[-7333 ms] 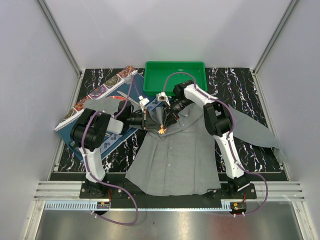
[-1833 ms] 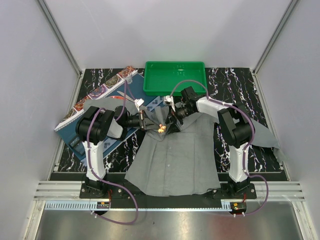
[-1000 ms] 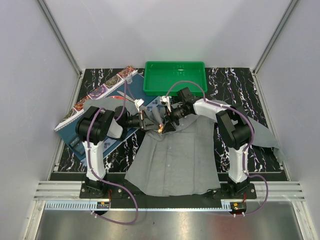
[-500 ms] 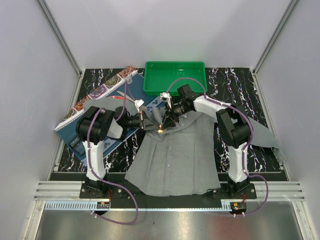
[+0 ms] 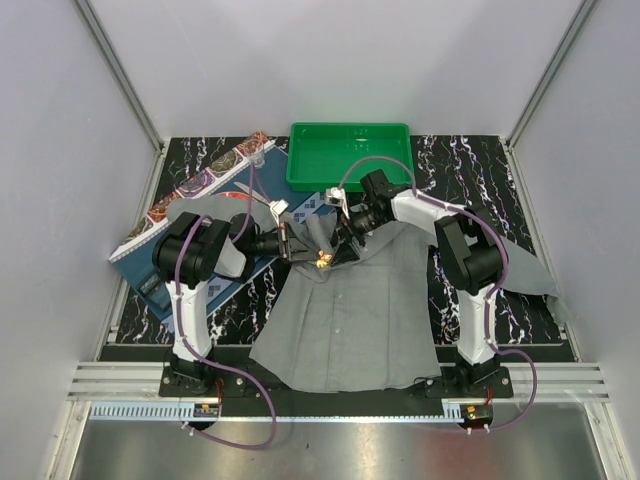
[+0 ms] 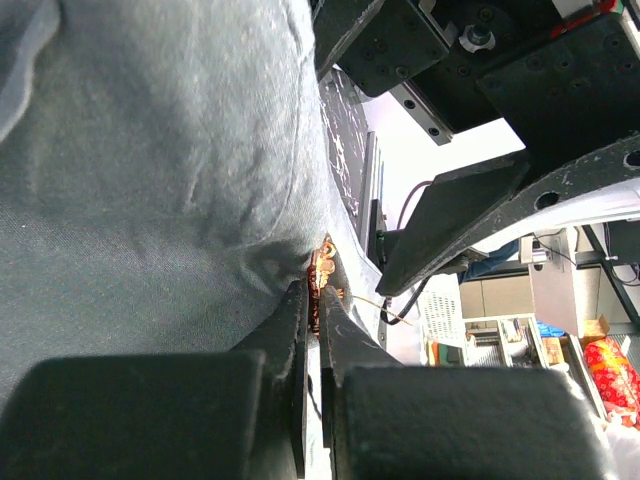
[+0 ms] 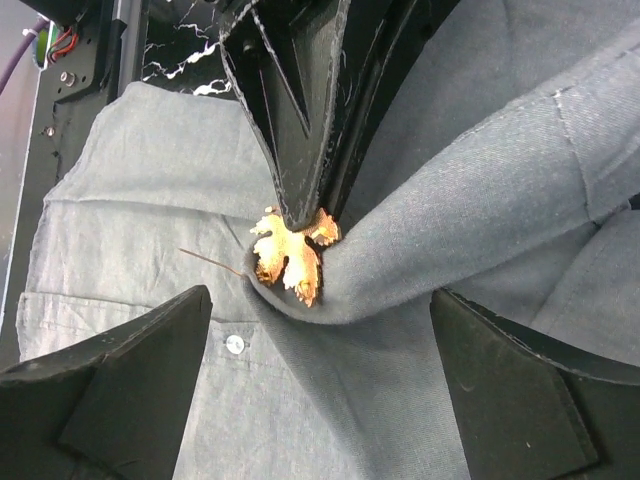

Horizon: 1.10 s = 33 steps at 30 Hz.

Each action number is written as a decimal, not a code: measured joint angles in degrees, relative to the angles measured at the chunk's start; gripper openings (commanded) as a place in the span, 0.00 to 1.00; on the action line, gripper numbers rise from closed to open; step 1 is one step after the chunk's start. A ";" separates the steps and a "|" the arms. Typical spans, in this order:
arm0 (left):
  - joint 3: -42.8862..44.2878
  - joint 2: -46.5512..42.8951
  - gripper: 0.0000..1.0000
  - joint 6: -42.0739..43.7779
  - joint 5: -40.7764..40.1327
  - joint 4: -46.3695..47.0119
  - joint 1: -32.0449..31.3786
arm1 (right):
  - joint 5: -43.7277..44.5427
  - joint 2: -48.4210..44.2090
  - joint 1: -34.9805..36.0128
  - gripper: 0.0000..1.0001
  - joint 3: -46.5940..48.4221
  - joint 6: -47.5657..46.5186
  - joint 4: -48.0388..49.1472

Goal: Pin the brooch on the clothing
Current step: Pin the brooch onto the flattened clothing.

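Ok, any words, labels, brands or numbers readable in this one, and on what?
None can be read.
The shirt, brooch and green tray show no lettering.
The red packaging far off in the left wrist view is too blurred to read.

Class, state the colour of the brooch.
The small leaf-shaped metal brooch is golden orange; right wrist view shows it best.

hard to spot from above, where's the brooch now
In the right wrist view the brooch sits centre frame, pinched in the left gripper's jaws against a fold of the clothing.
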 measured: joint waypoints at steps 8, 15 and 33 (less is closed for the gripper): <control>0.00 0.26 0.00 -0.46 0.00 0.00 0.00 | 1.14 0.00 0.33 1.00 0.00 -2.40 -1.66; 0.00 0.26 0.00 -0.72 -0.02 0.00 0.00 | 2.01 0.00 2.01 0.95 0.07 -0.46 0.04; 0.00 0.26 0.00 -2.14 -0.07 -0.02 0.00 | 2.19 1.01 2.45 0.48 1.27 2.82 1.31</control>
